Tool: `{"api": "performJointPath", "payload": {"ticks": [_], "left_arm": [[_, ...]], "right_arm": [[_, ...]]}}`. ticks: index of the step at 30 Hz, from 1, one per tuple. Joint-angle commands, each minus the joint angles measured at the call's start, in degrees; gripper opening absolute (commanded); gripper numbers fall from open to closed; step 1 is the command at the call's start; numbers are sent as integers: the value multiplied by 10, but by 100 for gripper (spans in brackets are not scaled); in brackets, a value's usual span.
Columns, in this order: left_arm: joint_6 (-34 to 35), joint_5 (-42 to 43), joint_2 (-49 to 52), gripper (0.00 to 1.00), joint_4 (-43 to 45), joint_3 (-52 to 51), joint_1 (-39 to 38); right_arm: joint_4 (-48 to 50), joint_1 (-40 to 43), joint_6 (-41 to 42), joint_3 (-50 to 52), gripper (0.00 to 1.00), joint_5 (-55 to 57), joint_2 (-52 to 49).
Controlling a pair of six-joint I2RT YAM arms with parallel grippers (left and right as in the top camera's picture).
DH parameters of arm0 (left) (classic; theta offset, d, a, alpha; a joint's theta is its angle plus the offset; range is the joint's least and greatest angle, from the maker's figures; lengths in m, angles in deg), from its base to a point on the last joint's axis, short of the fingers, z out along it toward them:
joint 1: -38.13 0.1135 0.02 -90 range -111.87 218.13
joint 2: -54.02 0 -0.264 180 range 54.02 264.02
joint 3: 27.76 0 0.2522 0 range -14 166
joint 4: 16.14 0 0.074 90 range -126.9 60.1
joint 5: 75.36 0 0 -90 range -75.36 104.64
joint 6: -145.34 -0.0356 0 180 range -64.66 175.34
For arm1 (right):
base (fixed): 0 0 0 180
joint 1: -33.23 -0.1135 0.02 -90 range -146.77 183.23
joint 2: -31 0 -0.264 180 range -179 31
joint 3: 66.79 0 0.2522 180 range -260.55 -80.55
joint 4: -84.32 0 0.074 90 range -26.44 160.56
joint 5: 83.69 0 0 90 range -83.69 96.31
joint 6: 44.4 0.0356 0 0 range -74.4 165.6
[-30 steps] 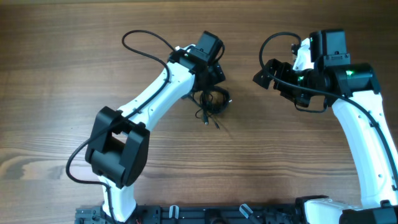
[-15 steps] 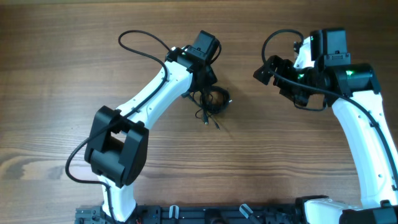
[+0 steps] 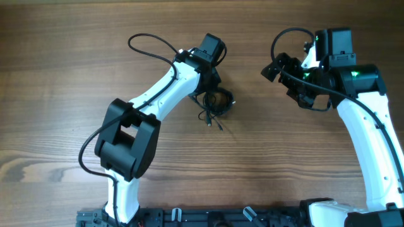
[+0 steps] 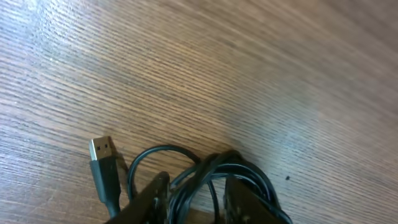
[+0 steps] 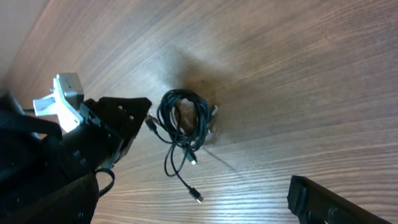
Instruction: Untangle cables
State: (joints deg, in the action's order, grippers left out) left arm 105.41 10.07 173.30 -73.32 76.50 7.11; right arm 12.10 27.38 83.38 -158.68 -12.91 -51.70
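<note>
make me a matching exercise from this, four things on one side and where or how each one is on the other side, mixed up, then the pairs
1 cables
2 usb plug
3 left gripper
4 right gripper

a open, apart from the knot
b silver tip showing, lying flat on the table
c fingers either side of some strands
d bunched in a small knot

Pairs: 1-d, 2-b, 3-c, 4-a

The thin black cables (image 3: 216,101) are bunched in a small tangled loop, laid flat on the wooden table (image 3: 57,69). Loose ends are trailed out below it. A silver plug (image 4: 101,149) is seen beside the loop.
</note>
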Motion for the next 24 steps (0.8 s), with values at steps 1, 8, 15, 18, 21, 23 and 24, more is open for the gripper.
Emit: {"api": "performJointPath", "payload": {"ticks": [1, 8, 15, 18, 21, 23, 24], "left_arm": [[-2, 16, 35, 32, -5, 4, -1], [-2, 22, 40, 29, 0, 4, -2], [-21, 95, 40, 29, 0, 4, -3], [-52, 112, 40, 31, -6, 4, -3], [-64, 108, 40, 31, -14, 4, -3], [-64, 105, 40, 29, -14, 4, -3], [-64, 102, 40, 26, -14, 4, -3]], "right_arm": [[-1, 0, 13, 3, 100, 1, -5], [8, -1, 12, 3, 99, 1, -12], [3, -2, 12, 3, 100, 1, -25], [3, -2, 12, 3, 100, -1, -26], [2, -2, 12, 3, 100, -1, -26], [1, -4, 11, 3, 100, -1, -26], [0, -5, 12, 3, 100, -1, -26]]}}
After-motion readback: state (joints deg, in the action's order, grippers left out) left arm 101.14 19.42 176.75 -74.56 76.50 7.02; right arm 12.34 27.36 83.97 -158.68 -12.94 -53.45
